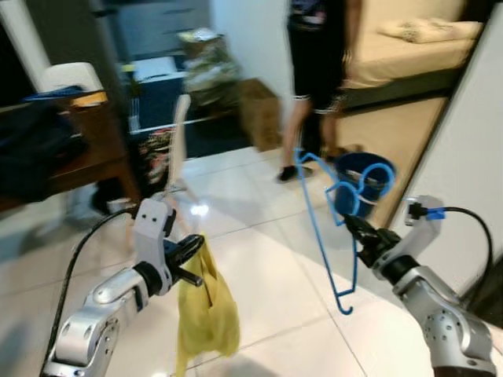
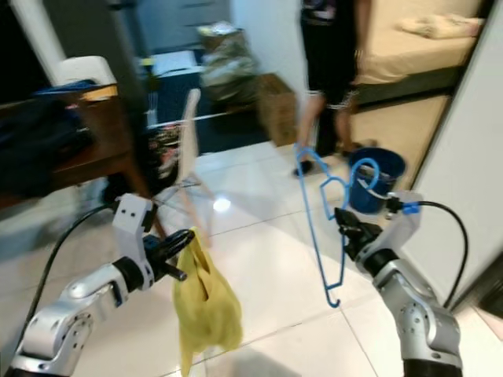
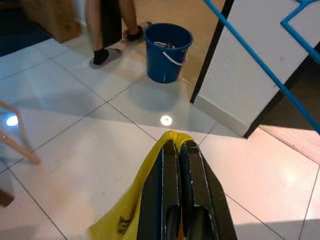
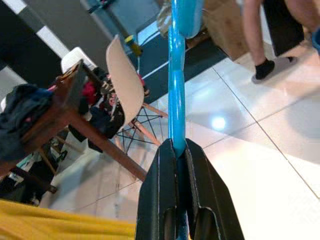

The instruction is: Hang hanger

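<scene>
The white tiled floor (image 1: 259, 275) fills the foreground and serves as the reference surface. Beyond it, a bed (image 1: 409, 47) with a beige cover stands at the far right. A dark wooden table (image 1: 78, 149) stands on the far left of the floor, with dark clothing heaped on it. A person (image 1: 314, 71) in dark shorts and dark socks stands at the far edge of the floor, between the table and the bed. A pale shell chair (image 2: 191, 149) on wooden legs stands on the floor just beside the table. A blue bucket (image 3: 167, 52) sits on the floor near the person's feet, beside a white wall panel.

The blue hanger (image 1: 326, 228) is held above the floor at the right side, roughly upright, with its hook near the top. The right gripper (image 4: 176, 150) has its fingers closed on the hanger's blue bar. The yellow cloth (image 1: 206, 310) hangs above the floor at the left side, well apart from the hanger. The left gripper (image 3: 176, 150) has its fingers clamped together on the top edge of the cloth.
</scene>
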Controlling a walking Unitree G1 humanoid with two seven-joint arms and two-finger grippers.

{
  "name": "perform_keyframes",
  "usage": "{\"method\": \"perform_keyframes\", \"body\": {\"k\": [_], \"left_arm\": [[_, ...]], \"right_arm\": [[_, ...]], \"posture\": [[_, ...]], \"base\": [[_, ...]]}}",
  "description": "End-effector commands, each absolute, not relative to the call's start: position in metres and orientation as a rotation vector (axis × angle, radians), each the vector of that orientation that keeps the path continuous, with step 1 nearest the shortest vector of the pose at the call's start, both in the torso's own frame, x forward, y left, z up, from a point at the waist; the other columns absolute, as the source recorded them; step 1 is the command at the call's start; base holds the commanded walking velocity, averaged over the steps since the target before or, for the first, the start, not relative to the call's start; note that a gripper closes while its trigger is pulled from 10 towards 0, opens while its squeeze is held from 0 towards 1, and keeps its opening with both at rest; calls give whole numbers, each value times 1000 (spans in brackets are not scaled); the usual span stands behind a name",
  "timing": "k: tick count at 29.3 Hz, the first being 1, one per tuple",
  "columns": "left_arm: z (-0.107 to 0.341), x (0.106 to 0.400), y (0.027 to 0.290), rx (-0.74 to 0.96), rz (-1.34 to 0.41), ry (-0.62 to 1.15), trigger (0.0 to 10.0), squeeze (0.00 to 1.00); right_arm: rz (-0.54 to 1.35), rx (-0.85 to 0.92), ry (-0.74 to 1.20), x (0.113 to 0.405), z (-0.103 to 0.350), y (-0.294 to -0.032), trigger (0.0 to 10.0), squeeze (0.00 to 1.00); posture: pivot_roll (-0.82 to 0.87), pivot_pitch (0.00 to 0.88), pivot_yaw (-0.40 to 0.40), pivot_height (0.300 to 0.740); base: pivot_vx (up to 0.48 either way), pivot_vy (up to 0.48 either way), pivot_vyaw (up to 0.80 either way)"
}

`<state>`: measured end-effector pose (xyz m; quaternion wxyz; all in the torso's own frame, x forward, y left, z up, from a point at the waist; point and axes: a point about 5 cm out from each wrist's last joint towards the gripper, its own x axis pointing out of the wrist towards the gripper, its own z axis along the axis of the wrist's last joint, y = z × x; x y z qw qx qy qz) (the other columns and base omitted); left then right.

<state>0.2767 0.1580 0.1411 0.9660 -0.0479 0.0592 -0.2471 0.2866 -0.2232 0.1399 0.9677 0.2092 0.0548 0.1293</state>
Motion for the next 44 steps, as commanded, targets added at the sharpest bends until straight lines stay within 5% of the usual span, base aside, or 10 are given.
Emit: {"method": "perform_keyframes", "body": {"k": [1, 44], "left_arm": [[142, 277, 161, -96, -497, 100, 10000, 0], [136, 289, 160, -5, -529, 97, 10000, 0]], "right_arm": [[281, 416, 137, 287, 137, -220, 10000, 0], [438, 427, 177, 281, 133, -209, 10000, 0]], "posture": [[-62, 21, 65, 740], [-73, 0, 70, 740]], "base": [[0, 0, -800], [0, 0, -800]]}}
